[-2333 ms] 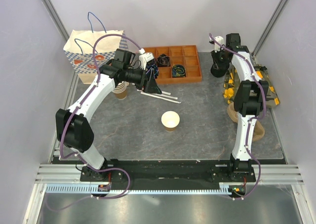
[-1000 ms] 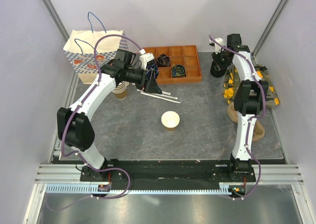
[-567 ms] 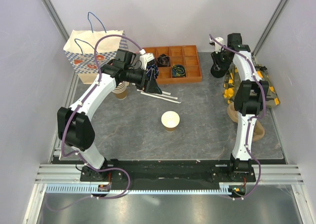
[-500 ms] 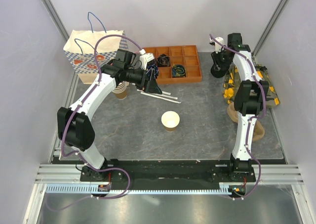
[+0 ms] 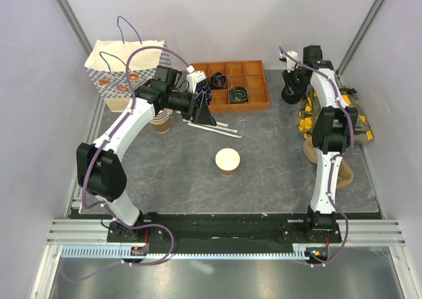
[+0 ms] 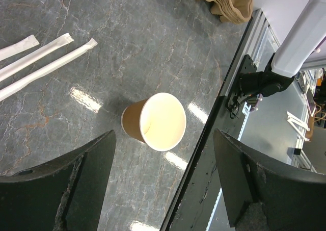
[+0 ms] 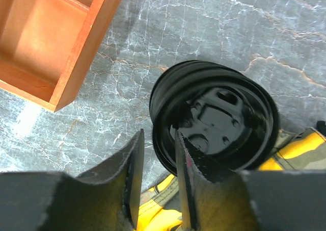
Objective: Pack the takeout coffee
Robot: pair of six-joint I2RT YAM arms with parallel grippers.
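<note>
The bag point(image 5: 122, 65) stands just left of the tray point(image 5: 232, 106). At the tray's front-left corner hangs the left gripper point(image 6: 164, 133), fingers spread wide and holding nothing. It looks down on the cup point(image 5: 228, 160), which stands upright and uncovered well in front of the tray, beyond the straws point(image 5: 214, 127). Off the tray's right end, the right gripper point(image 7: 159, 139) has one finger inside and one outside the rim of the lid point(image 7: 214, 121). The fingers are nearly together and seem to pinch it. The lid lies right beside the yellow packets point(image 5: 333, 117).

The step in hand looks to be fetching the lid to cap the cup. It would go best lifted straight up first, clear of the packets, then carried level to the cup in front of the tray. It should be centred over the mouth before lowering and pressed down evenly. A grip on one edge lets the lid tilt, and the cup, which looks empty, may tip or slide. The free left gripper could steady its wall.
</note>
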